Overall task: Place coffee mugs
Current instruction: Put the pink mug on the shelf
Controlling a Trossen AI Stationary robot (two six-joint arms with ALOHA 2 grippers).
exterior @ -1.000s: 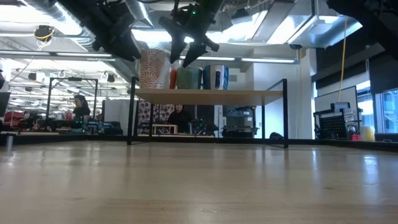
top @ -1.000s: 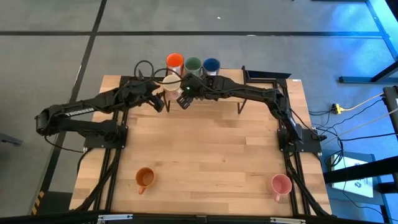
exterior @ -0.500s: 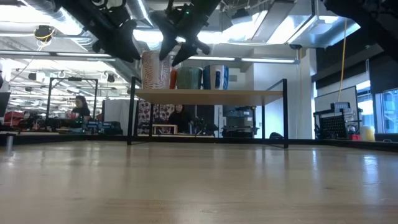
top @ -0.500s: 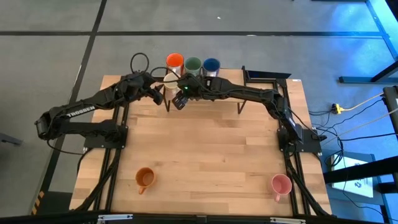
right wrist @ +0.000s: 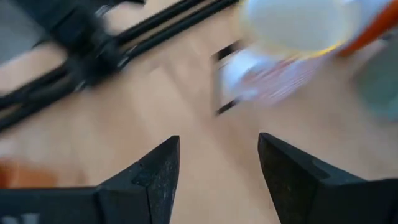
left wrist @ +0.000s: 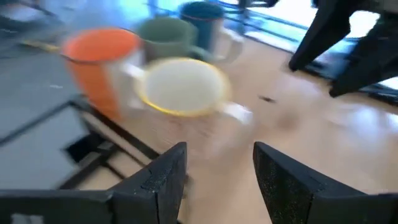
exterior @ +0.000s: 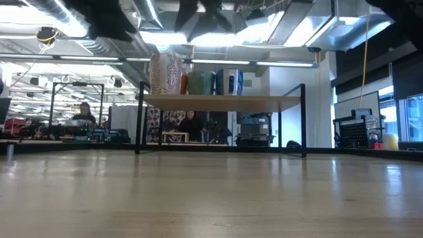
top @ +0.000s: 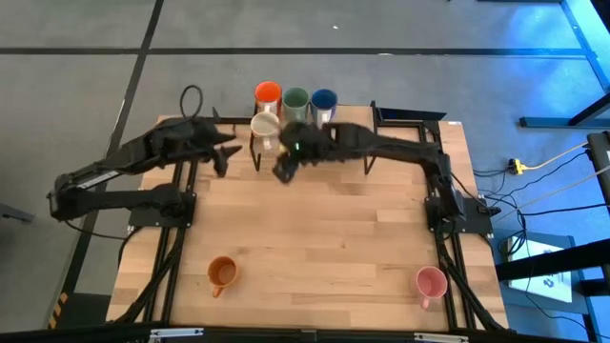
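Note:
Four mugs stand on a raised wooden shelf (top: 400,122) at the table's far edge: red-orange (top: 268,92), green (top: 295,98), dark blue (top: 324,98), and cream-white (top: 265,125) in front of them. The orange mug (top: 222,273) and the pink mug (top: 431,282) stand on the table near its front edge. My left gripper (top: 227,151) is open and empty, left of the cream-white mug (left wrist: 183,87). My right gripper (top: 283,171) is open and empty, just on the near side of that mug (right wrist: 298,25).
The shelf (exterior: 225,100) stands on thin black legs above the tabletop, with the mugs in a row on it. Black frame rails run along the table's left and right sides. The middle of the wooden table (top: 324,238) is bare.
Both grippers have drawn away from the cream-white mug, which stays upright on the shelf. My left gripper has gone toward the table's left edge. My right gripper has gone toward the table's near edge and has risen toward the top of the low view.

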